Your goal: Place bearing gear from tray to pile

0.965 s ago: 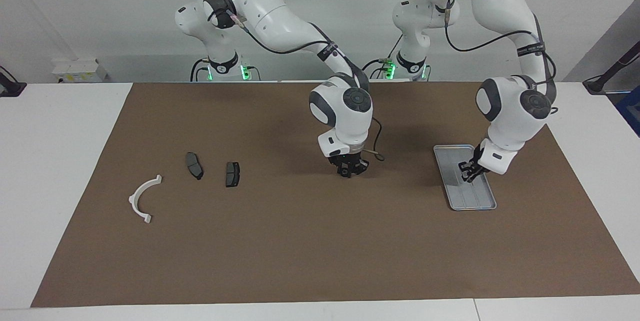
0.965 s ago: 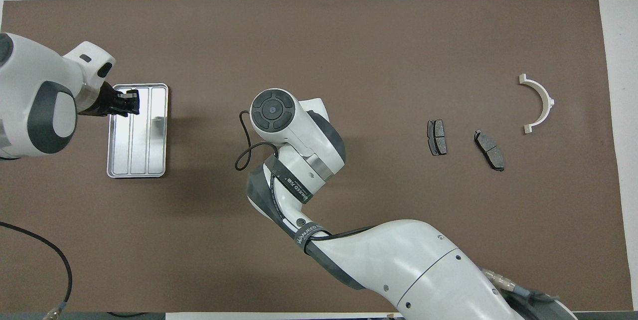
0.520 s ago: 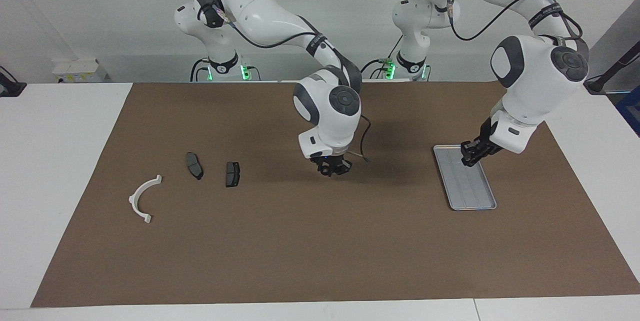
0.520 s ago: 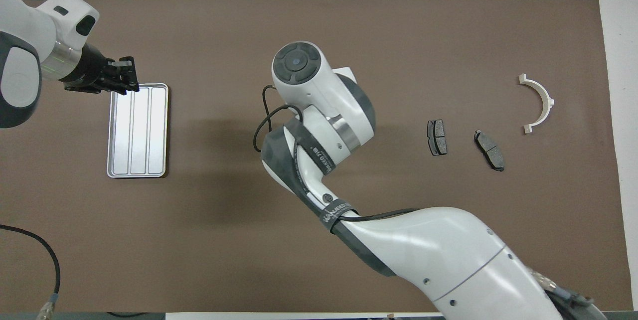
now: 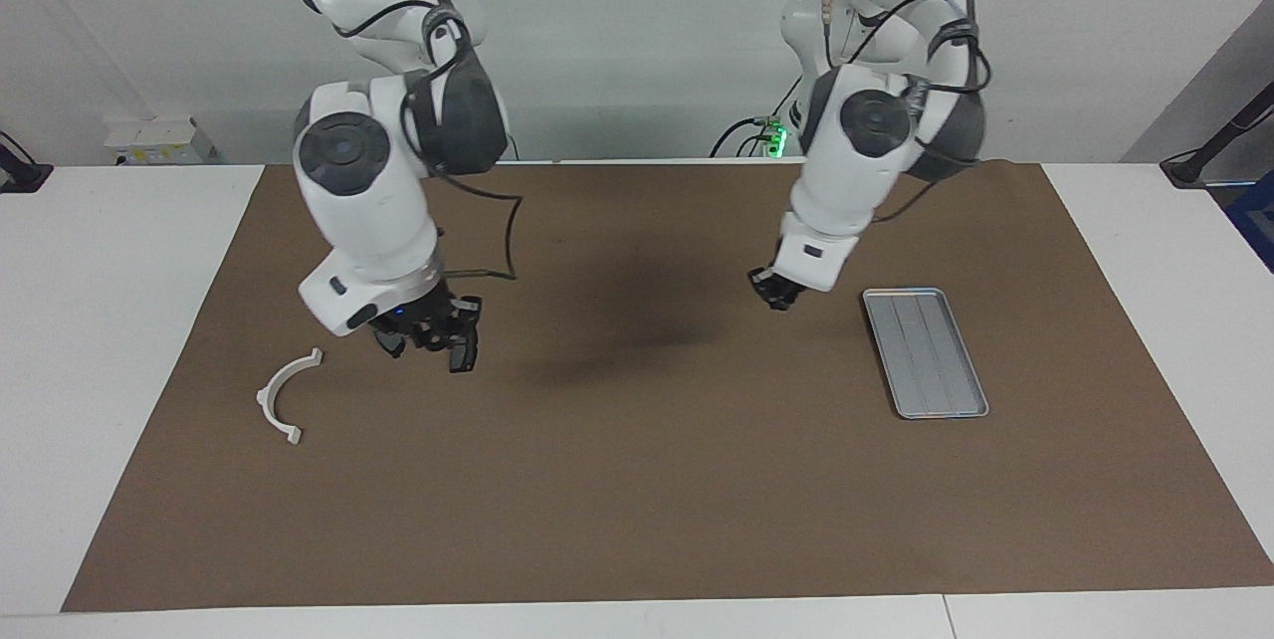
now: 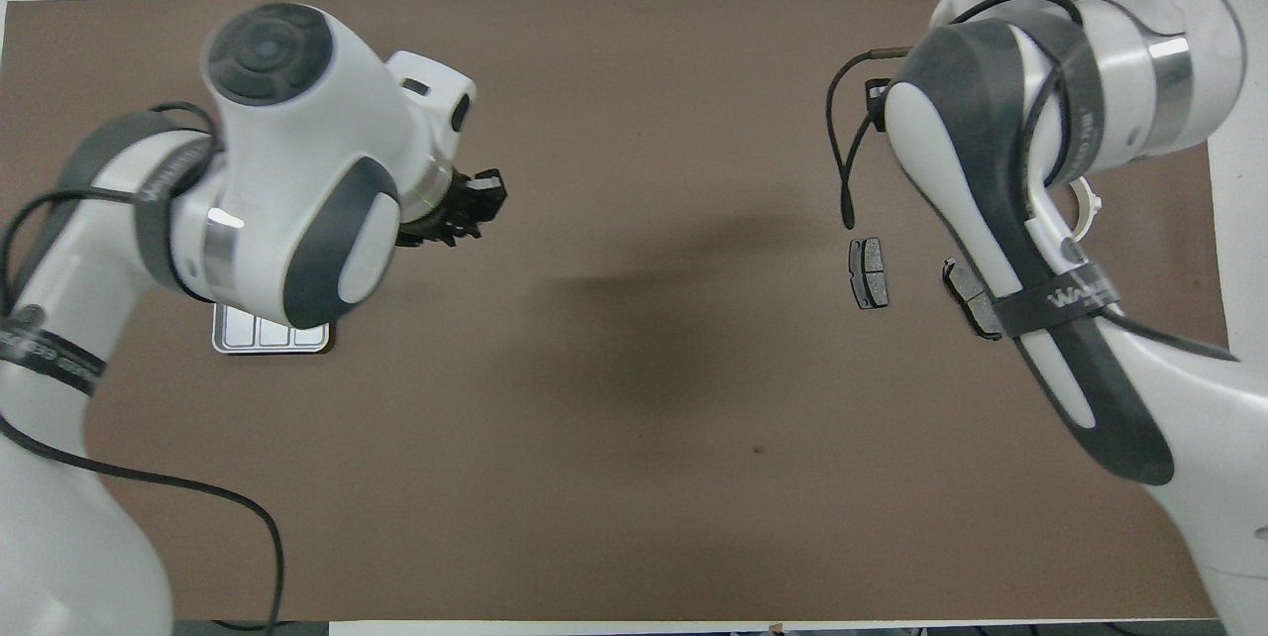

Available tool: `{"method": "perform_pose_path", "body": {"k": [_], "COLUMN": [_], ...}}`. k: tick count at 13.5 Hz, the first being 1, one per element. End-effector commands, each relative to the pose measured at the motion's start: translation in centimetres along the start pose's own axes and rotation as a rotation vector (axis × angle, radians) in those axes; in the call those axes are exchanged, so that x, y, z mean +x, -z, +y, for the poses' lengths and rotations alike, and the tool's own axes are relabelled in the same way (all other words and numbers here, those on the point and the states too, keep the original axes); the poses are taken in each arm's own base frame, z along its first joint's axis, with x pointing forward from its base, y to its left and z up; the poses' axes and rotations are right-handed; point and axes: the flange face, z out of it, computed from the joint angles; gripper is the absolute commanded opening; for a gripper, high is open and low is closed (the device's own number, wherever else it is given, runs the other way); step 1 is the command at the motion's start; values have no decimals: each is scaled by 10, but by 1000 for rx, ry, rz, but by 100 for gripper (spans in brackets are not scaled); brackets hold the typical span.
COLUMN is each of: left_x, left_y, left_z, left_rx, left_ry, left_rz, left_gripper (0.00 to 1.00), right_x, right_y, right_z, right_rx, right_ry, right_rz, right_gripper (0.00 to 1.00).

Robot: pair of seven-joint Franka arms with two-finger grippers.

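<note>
Not seeing the bearing gear anywhere; tray (image 5: 926, 352) looking bare. Left gripper (image 5: 771, 293) hanging over the worktop (image 5: 637, 480) beside the tray, right gripper (image 5: 428, 342) hanging over bare mat beside the pile's brake pads (image 6: 869, 271). Not managing to tell jaws apart or together on either. Guessing the gear feeling hard, heavy, slippery; pinching across its rim probably working best.

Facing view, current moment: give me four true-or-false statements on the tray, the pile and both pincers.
1. The tray holds no part. True.
2. The left pincer hangs over the tray. False: it is over bare mat beside the tray.
3. The right pincer is over the pile's dark plates. False: it is over bare mat beside them.
4. The white bracket lies in the tray. False: it lies on the mat, toward the right arm's end.
</note>
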Motion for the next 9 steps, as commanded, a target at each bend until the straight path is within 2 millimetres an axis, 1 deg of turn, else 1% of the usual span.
{"method": "perform_pose_path", "body": {"k": [1, 2, 3, 4, 5, 6, 7, 9], "left_x": [-38, -49, -58, -64, -65, -64, -68, -75], "left_y": [0, -3, -10, -34, -62, -84, -100, -122], "left_z": [28, 42, 52, 61, 65, 66, 68, 65], "left_rx": [-25, -41, -46, -47, -65, -63, -45, -26], "left_ry": [42, 44, 38, 45, 54, 56, 47, 34], "left_rz": [60, 71, 74, 74, 87, 85, 76, 83], "left_gripper": [0, 0, 0, 0, 0, 0, 0, 0], "right_x": [11, 12, 16, 21, 28, 33, 33, 39], "right_y": [-59, -78, -99, -121, -151, -163, -168, -180], "right_z": [45, 50, 54, 66, 75, 78, 77, 79], "right_rx": [4, 6, 9, 10, 14, 15, 17, 18], "right_ry": [60, 54, 48, 33, 29, 29, 27, 28], "right_rz": [25, 46, 61, 80, 88, 107, 105, 133], "right_gripper": [0, 0, 0, 0, 0, 0, 0, 0]}}
